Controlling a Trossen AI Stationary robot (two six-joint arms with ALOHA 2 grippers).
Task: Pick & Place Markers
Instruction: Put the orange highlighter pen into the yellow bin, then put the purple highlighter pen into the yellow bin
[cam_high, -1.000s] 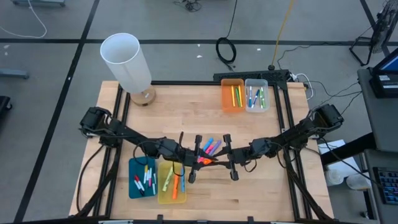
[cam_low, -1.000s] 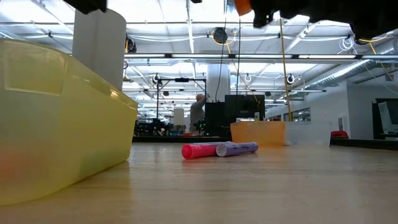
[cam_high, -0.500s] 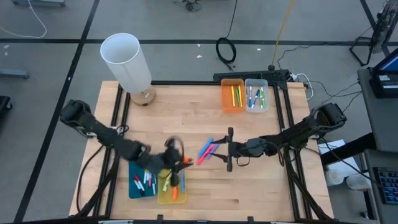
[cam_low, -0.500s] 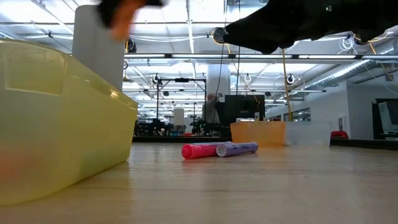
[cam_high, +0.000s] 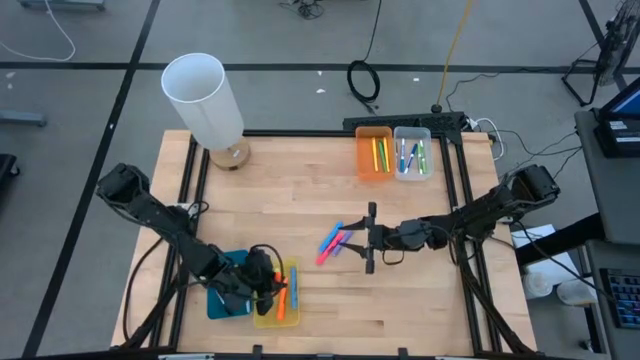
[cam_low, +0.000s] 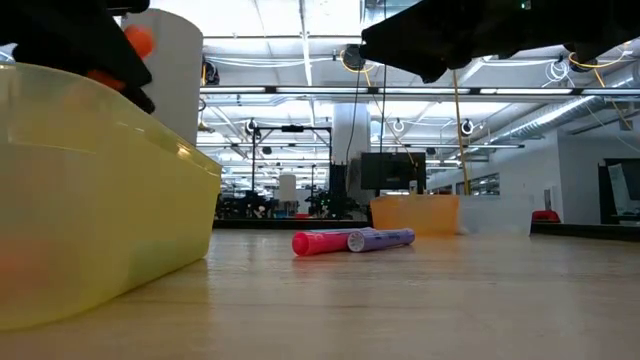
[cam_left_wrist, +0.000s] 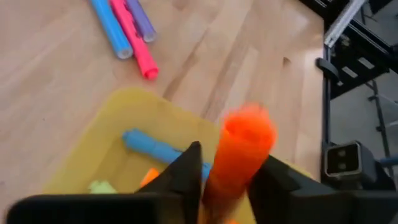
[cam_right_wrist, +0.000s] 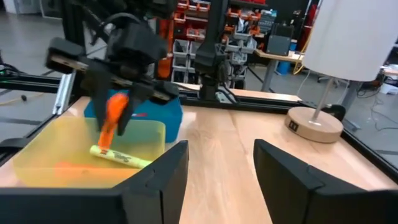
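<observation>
Yellow bin (cam_high: 262, 312) at the worktop's (cam_high: 300, 190) near edge, toward its left corner: holds a yellow highlighter (cam_right_wrist: 121, 159), a blue marker (cam_left_wrist: 155, 149) and orange ones. Teal bin (cam_high: 217, 300), touching it on the side of the left edge: holds several small markers, too small to tell apart. Orange bin (cam_high: 373, 153) and clear bin (cam_high: 412, 153), side by side at the far edge toward the right corner: each holds a few upright-lying markers.

Left end effector (cam_high: 272, 292), over the yellow bin, pinches an orange marker (cam_left_wrist: 239, 149) between its fingers, the marker tilted above the bin's contents. Right end effector (cam_high: 370, 240), near the worktop's middle, has its fingers spread and holds nothing. Just beside it lie three loose markers: blue (cam_high: 331, 237), pink (cam_high: 330, 250) and purple (cam_low: 385, 238).

Compared with one second earlier, the left end effector has left the central cluster for the yellow bin, carrying the orange marker; the right end effector has drawn back slightly.
</observation>
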